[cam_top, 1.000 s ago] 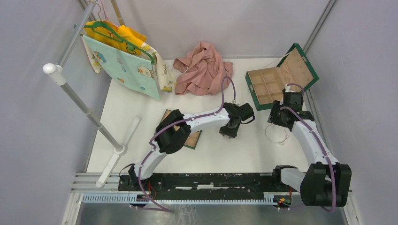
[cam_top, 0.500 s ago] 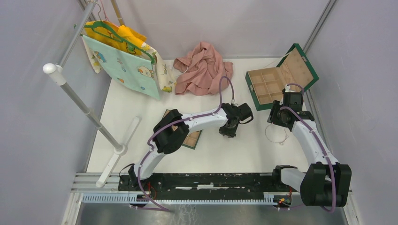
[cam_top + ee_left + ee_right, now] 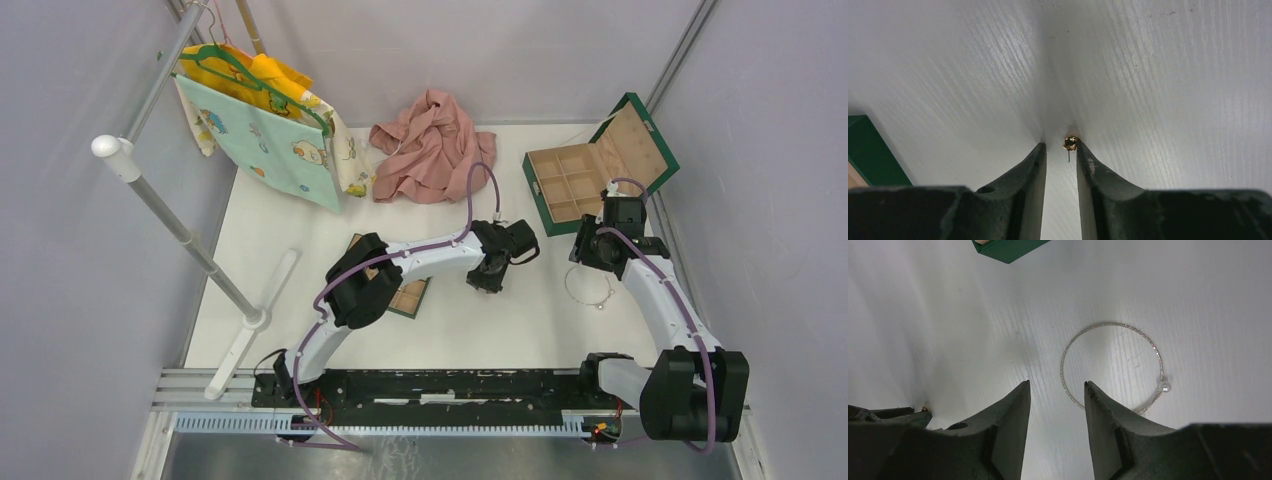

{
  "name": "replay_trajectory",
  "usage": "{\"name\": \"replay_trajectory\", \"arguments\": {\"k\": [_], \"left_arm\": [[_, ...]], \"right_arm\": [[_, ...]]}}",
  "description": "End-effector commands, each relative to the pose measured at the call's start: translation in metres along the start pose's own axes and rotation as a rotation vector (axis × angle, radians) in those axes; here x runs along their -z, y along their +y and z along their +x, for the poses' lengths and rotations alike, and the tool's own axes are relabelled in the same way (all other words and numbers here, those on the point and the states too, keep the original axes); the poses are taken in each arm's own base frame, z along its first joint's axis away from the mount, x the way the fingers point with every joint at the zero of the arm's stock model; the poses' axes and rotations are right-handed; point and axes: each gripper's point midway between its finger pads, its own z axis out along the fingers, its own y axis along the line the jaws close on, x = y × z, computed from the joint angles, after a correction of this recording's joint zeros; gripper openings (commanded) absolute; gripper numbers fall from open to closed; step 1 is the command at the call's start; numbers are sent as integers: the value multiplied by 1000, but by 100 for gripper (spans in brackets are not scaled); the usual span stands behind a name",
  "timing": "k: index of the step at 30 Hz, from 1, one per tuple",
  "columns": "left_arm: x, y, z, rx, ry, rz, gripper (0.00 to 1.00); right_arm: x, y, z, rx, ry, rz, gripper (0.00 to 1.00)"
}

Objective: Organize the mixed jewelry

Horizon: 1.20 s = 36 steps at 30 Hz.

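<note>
A tiny gold stud earring (image 3: 1071,143) with a thin pin lies on the white table, touching the tip of my left gripper's right finger. My left gripper (image 3: 1060,146) is narrowly open with its tips at the table; it also shows in the top view (image 3: 487,281). A thin silvery wire loop (image 3: 1113,367) with a small pearl lies flat on the table; in the top view the loop (image 3: 589,287) is just below my right gripper (image 3: 585,256). My right gripper (image 3: 1056,384) is open and empty, its right fingertip over the loop's near-left edge.
An open green box (image 3: 588,170) with tan compartments stands at the back right, its corner in the right wrist view (image 3: 1008,247). A second tan tray (image 3: 411,296) lies under the left arm. A pink cloth (image 3: 430,145) and a clothes rack (image 3: 180,230) are at back and left.
The left arm's wrist has shifted very slightly to the left. The right arm and the loop have not moved.
</note>
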Motion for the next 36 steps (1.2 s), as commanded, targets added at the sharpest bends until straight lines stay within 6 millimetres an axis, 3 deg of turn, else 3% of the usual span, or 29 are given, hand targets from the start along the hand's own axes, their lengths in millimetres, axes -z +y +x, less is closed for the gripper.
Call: {"name": "replay_trajectory", "arguments": {"k": [1, 15, 29, 36], "left_arm": [[-9, 11, -7, -67, -22, -39, 34], [-15, 1, -2, -177, 18, 40, 26], [-20, 0, 1, -227, 63, 101, 33], [-21, 4, 3, -223, 69, 85, 32]], "right_arm": [[6, 4, -18, 5, -59, -13, 50], [3, 9, -21, 2, -55, -35, 49], [-1, 10, -19, -2, -52, -42, 49], [-2, 9, -24, 4, -58, -32, 49]]}}
